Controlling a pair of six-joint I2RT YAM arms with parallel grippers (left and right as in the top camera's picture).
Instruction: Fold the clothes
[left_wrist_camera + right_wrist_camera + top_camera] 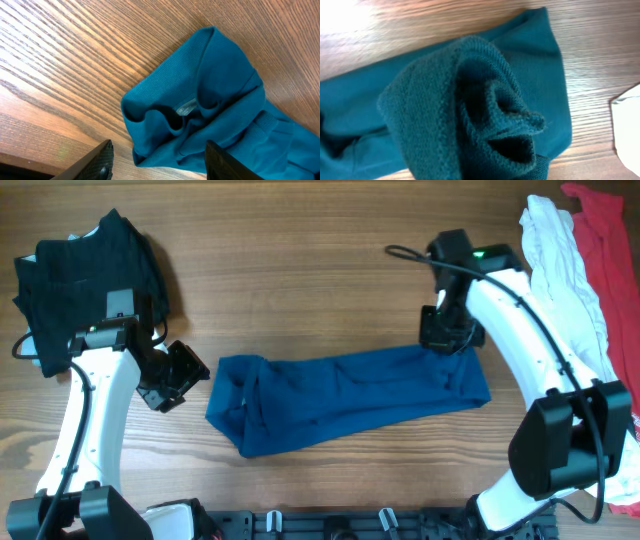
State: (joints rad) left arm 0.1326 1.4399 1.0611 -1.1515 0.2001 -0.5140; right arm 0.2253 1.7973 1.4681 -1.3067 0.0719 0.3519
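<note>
Blue shirt (pixel 350 405), folded into a long band on the wood table (pixel 300 270), lies between the two pincers. The right pincer (pixel 445 340) is pressed together, pinching the shirt's end. The left pincer (pixel 185 378) is spread, just beside the other end.

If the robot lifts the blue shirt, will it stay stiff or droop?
Probably droop: the blue shirt bunches into folds at the right gripper. Pushed, it would likely crumple, not slide, as its rumpled other end suggests.
</note>
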